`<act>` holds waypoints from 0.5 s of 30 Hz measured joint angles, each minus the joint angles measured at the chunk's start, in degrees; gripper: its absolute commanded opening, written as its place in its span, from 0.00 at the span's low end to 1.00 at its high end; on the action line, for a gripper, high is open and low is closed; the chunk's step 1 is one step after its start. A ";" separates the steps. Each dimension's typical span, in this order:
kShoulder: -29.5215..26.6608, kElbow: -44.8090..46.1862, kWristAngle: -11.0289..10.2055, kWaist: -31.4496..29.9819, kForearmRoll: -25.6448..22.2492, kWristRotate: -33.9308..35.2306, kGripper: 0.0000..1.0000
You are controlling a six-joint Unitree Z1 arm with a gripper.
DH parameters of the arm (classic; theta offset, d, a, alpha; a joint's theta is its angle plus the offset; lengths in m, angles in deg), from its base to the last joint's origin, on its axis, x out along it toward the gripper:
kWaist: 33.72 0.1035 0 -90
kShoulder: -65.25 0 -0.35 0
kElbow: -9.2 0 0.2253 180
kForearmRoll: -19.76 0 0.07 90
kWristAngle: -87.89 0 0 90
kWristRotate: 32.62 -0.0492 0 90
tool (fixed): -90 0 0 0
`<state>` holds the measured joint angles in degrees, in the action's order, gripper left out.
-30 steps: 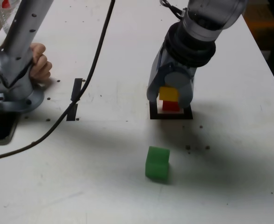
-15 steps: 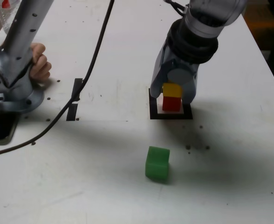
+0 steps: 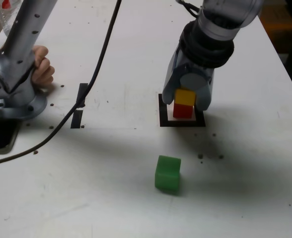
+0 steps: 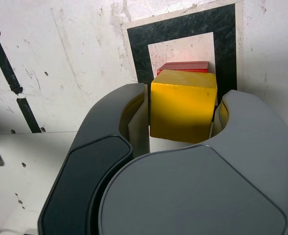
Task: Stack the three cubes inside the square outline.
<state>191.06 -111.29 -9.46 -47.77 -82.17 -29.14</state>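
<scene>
Exterior view: gripper (image 3: 184, 100) sits low over the square outline (image 3: 182, 122), pointing down. Yellow cube (image 3: 184, 96) is between the jaws, stacked on the red cube (image 3: 182, 111), which rests inside the outline's pale centre. Green cube (image 3: 167, 173) sits alone on the table (image 3: 111, 198), nearer the camera, well apart from the outline.

Wrist view: yellow cube (image 4: 183, 105) fills most of the gap between the fingers (image 4: 134, 110), jaws partly open. A thin gap shows on one side, the other side looks close or touching. It is being released, not clamped. Red cube (image 4: 183, 66) edge peeks out beneath the yellow, slightly offset, inside the outline (image 4: 183, 29).

A hand (image 3: 40, 67) rests by the arm base (image 3: 12, 94) at the exterior view's left. Two black bar marks (image 3: 80, 105) and a cable (image 3: 94, 84) lie between base and outline.
</scene>
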 measured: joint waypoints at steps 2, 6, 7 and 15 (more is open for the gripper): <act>0.00 0.00 -0.15 0.01 0.00 -0.12 0.72; -0.42 0.00 -0.78 0.02 -0.51 -0.12 0.73; -0.77 0.02 -0.89 0.02 -0.71 -0.12 0.73; -6.09 0.01 -1.15 0.04 -2.31 -0.11 0.74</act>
<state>184.96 -111.27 -10.60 -47.74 -84.48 -29.26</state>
